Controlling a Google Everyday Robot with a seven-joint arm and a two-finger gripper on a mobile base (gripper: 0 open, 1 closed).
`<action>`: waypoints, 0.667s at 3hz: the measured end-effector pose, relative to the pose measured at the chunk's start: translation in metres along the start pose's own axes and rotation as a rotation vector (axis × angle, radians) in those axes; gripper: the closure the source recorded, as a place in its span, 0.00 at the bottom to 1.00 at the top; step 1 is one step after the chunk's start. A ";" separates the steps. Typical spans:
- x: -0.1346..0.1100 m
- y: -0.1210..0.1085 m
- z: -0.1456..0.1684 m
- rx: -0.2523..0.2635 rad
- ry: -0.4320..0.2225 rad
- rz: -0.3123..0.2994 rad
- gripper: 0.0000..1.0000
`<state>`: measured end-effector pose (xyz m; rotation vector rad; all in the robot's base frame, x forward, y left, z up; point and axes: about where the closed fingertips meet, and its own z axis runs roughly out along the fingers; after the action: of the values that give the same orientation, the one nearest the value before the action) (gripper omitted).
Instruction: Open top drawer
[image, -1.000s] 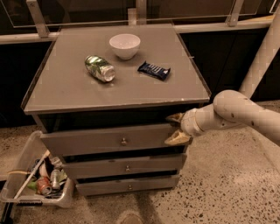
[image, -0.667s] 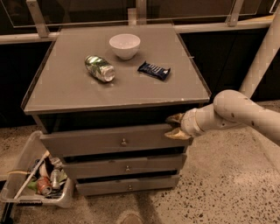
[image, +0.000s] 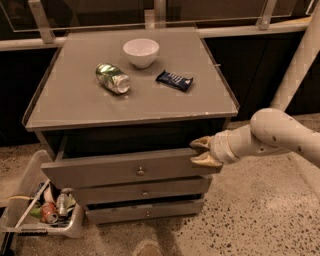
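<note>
Here, in the single camera view, the top drawer (image: 100, 175) runs across the middle of the frame, just under the cabinet top (image: 75, 102). Its flat grey-brown front carries one small round knob (image: 141, 171) at centre. The front stands forward of the cabinet body, with a dark gap above it, so the drawer is partly open.

The gripper (image: 202, 152) sits at the right end of that front, at centre right of the frame, on a pale arm (image: 280, 134) reaching in from the right edge. Its two tan fingers (image: 200, 144) are parted, one above the front's top edge and one against its face; whether they press on the wood cannot be told.

Two narrower drawers (image: 145, 192) lie below. On the cabinet top, in the upper half, stand a white bowl (image: 141, 51), a crushed green can (image: 112, 78) lying on its side, and a dark blue snack bar (image: 174, 80), all apart. A clear bin (image: 22, 192) holding cans sits on the speckled floor (image: 250, 220) at lower left.
</note>
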<state>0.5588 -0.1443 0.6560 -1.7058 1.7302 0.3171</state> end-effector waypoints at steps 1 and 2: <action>0.000 0.000 0.000 0.000 0.000 0.000 0.82; 0.000 0.000 0.000 0.000 0.000 0.000 0.58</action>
<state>0.5587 -0.1443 0.6560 -1.7058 1.7302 0.3172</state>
